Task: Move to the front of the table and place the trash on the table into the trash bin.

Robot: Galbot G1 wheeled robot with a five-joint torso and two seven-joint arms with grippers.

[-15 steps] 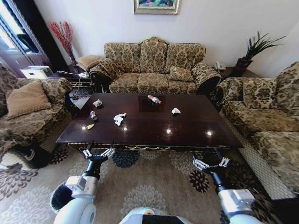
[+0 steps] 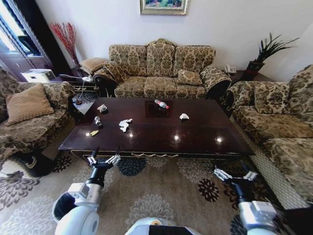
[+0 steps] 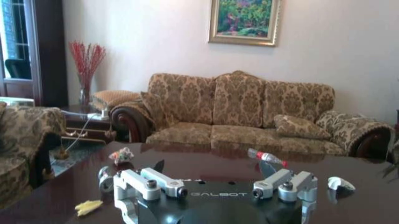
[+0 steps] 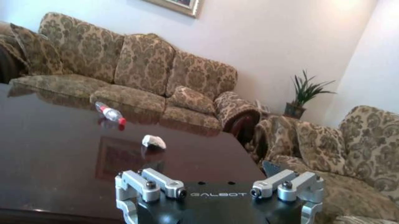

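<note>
We've got a patterned sofa [image 2: 161, 68] against the back wall, a framed painting [image 2: 163, 6] above it, a potted plant [image 2: 264, 54] in the right corner, red twigs in a vase [image 2: 66, 39] in the left corner, and a floral rug [image 2: 156, 196].

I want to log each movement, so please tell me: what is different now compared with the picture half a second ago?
The right end effector moved toward the robot's right, away from the glossy dark mahogany table; it holds nothing. The left end effector, the clear plastic bottle with red label and the crumpled white paper wads stayed as they were.
</note>
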